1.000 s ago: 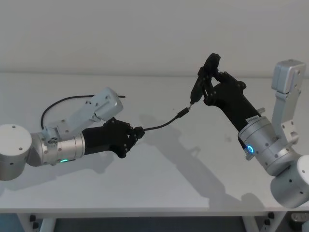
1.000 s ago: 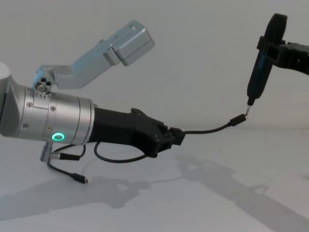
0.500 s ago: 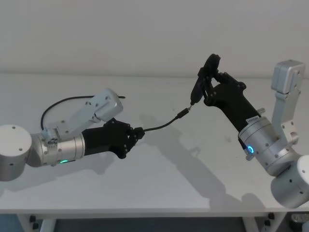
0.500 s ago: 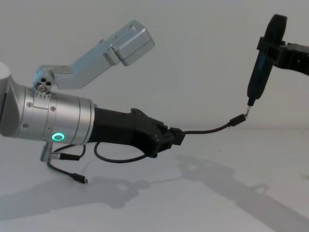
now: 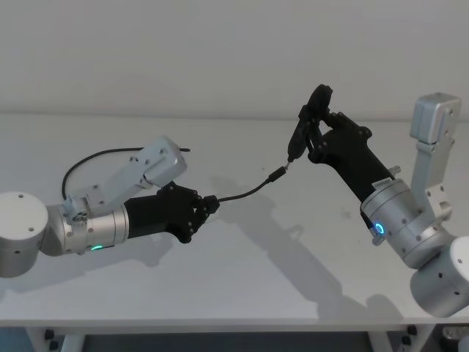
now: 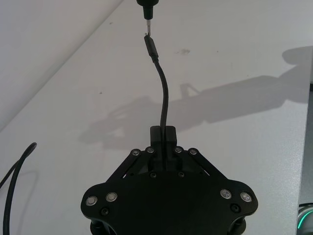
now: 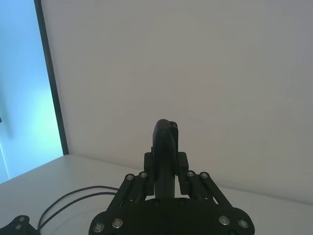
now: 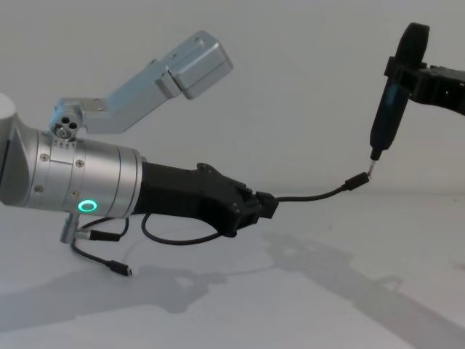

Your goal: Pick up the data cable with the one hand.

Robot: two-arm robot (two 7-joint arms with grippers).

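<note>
My left gripper point(image 5: 211, 199) is shut on the data cable point(image 5: 245, 191) and holds it off the white table. The free black plug point(image 5: 277, 174) points up and to the right. From the left wrist, the cable point(image 6: 163, 98) rises out of the shut fingers point(image 6: 163, 132) toward that plug point(image 6: 151, 46). The rest of the cable loops behind my left arm point(image 5: 88, 158), and its other plug point(image 8: 120, 269) lies on the table. My right gripper point(image 5: 315, 136) is shut on a slim black tool point(image 8: 392, 109). The tool's metal tip hangs just at the raised plug point(image 8: 356, 180).
The white table point(image 5: 256, 279) stretches between both arms, with its front edge point(image 5: 220, 319) near me. A plain wall stands behind it. My right arm's silver elbow point(image 5: 432, 125) rises at the far right.
Barely anything has changed: the right arm has shifted a trifle. The left gripper still holds the cable in the same place.
</note>
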